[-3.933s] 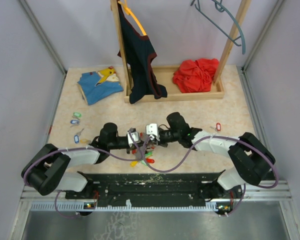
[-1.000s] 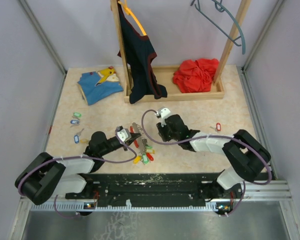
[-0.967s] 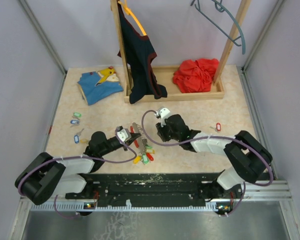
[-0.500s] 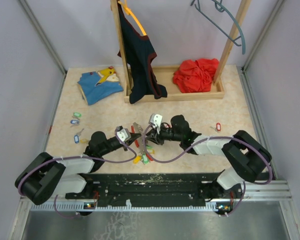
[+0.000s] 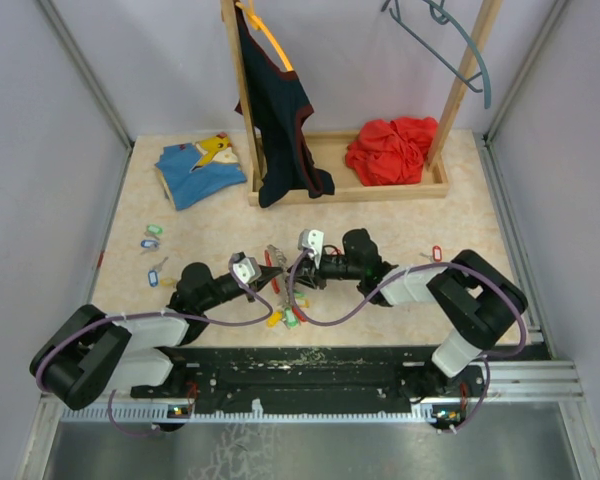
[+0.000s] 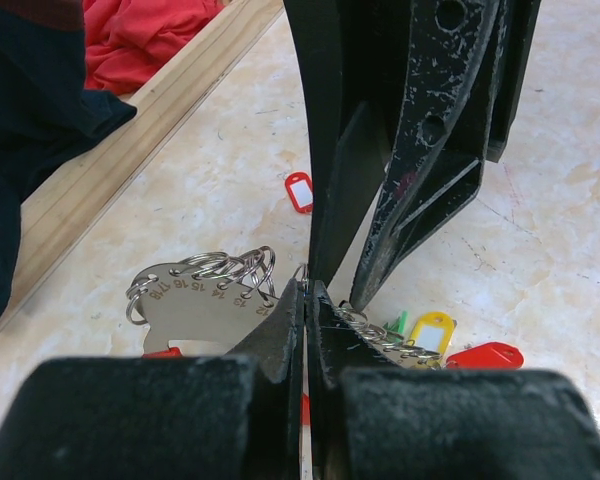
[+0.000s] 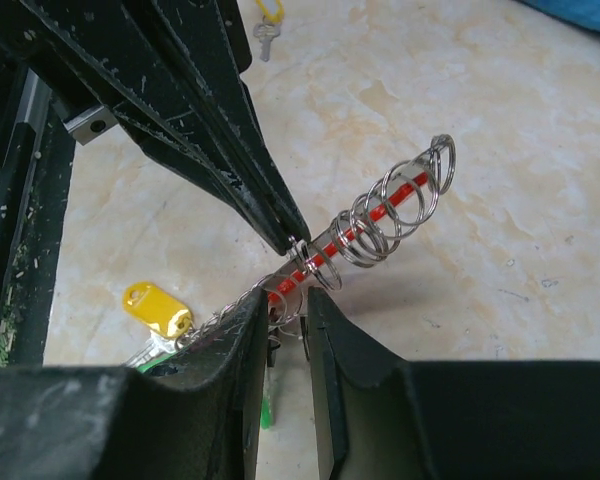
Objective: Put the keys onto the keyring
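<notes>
Silver split keyring [image 7: 298, 246] in pressed-together jaws, holding steady with the left gripper [image 6: 306, 296] at the near middle of the beige marbled table [image 5: 400, 200]. Easing the right gripper [image 7: 288, 298] over from its pose of 1 second ago, closing in from the right, jaws narrowing to a slit; gripping or not, cannot tell. Waiting just below: small silver keys with yellow, green and red tags [image 6: 432, 332]. Likely lining up for threading.
</notes>
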